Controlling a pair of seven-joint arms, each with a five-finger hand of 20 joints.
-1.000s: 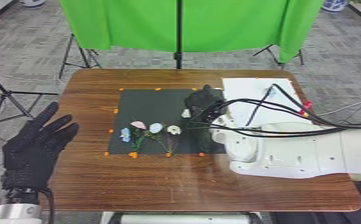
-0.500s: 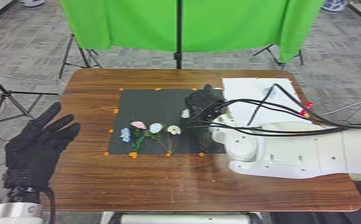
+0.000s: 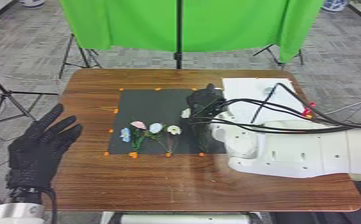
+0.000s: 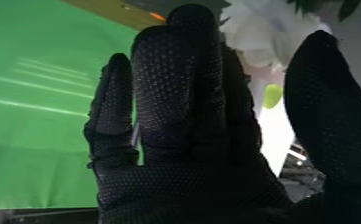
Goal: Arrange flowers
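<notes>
In the head view, my right hand (image 3: 205,98) is over the right part of the black mat (image 3: 150,102), and a white flower (image 3: 186,113) shows at its left edge. Blue (image 3: 125,134), pink (image 3: 138,124), pale (image 3: 155,128) and white (image 3: 174,130) flowers lie on the mat with their stems toward the near edge. My left hand (image 3: 41,147) is open over the table's left edge, away from the flowers. In the right wrist view, my right hand (image 4: 190,125) has straight fingers, its thumb apart; a white flower (image 4: 256,35) shows beyond the gap, partly covered by the fingers.
White paper (image 3: 243,90) lies at the table's back right, under black cables. Red cable tips (image 3: 309,110) are by the table's right edge. Orange marks line the mat. Behind the brown table (image 3: 159,185) hangs a green cloth (image 3: 128,30) on a stand.
The right hand has stayed in place, and its cables have moved a little. The left hand has drifted slightly right. The flowers on the mat have stayed in place.
</notes>
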